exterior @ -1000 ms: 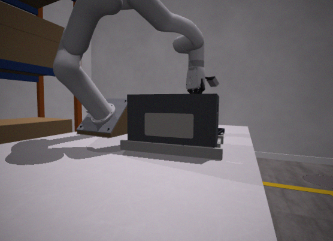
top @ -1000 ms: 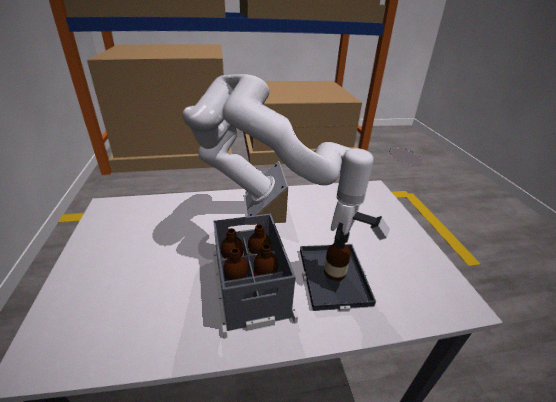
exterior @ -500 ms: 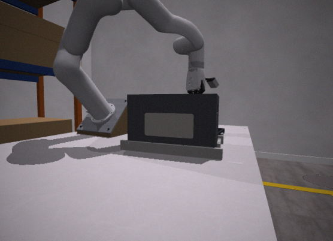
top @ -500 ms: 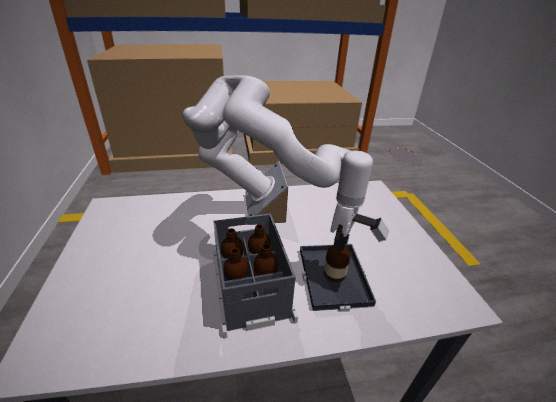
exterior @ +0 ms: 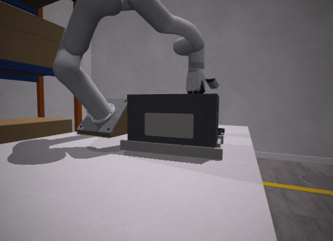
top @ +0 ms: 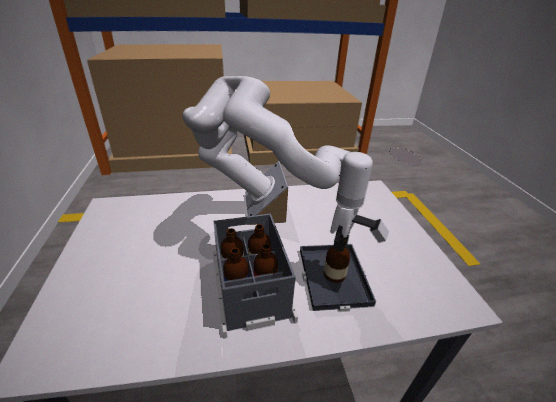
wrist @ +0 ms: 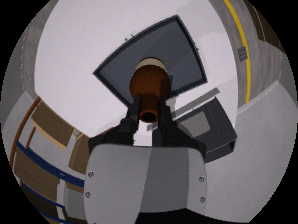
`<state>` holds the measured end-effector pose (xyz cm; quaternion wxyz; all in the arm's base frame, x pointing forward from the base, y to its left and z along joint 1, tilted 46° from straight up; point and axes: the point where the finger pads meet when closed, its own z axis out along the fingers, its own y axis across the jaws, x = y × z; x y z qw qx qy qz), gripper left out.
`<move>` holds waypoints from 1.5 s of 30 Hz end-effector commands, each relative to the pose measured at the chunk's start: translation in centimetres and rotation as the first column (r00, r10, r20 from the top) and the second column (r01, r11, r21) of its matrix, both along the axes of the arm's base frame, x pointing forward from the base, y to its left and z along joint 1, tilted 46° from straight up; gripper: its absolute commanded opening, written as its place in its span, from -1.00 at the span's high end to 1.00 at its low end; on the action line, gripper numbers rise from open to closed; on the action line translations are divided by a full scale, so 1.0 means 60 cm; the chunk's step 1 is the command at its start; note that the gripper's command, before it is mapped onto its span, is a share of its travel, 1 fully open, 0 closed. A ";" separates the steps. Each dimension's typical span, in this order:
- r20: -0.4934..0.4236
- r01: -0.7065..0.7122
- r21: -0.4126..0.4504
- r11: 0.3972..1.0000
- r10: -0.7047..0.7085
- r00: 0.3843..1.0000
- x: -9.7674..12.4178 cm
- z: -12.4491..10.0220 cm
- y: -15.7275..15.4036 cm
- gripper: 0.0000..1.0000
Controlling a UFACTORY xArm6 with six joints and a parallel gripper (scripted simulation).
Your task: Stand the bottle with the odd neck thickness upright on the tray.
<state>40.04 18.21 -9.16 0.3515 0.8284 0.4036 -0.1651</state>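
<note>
A brown bottle (top: 337,259) (wrist: 150,82) with a cream label stands upright over the tray (top: 357,291) (wrist: 175,47), its base inside the rim. I cannot tell whether it touches the tray floor. My gripper (top: 341,241) (wrist: 149,103) is shut on this bottle's neck, pointing down; its fingertips are hidden behind the crate in the exterior view. The dark grey crate (top: 260,309) (exterior: 170,104) (wrist: 223,122) stands level left of the tray. Several brown bottles stand in it, two behind (top: 232,246) (top: 259,241) and others in front (top: 235,269) (top: 266,265). Their lower parts are hidden.
Pale locating blocks (top: 260,323) (exterior: 170,149) sit along the crate's base, and a small one (top: 344,308) is at the tray's front edge. The crate's walls rise well above the low tray. The arm's base (top: 270,196) (exterior: 103,120) is behind the crate.
</note>
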 end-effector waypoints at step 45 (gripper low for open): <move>0.003 -0.002 0.003 1.000 0.002 1.000 0.002 0.001 0.002 -1.00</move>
